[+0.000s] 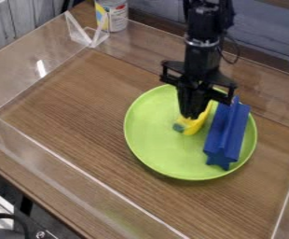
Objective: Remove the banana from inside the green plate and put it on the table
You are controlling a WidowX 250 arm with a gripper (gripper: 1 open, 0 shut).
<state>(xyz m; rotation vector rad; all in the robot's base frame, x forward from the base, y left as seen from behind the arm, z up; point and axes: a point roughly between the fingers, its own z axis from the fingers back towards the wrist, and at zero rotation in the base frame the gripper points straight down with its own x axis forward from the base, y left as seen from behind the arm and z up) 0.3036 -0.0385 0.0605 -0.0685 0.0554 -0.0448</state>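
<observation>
Wooden tabletop (73, 112) open left of green plate (154, 154).

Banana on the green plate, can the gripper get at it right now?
Looks like yes: the gripper is right over the banana, and the blue block sits to one side.

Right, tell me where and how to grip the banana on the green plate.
Take the banana around its middle, coming from above with one fingertip on each long side. It lies flat and elongated, so its narrow width suits a pinch. The blue ridged block sits close on one side, so the fingertip there probably needs care.
</observation>
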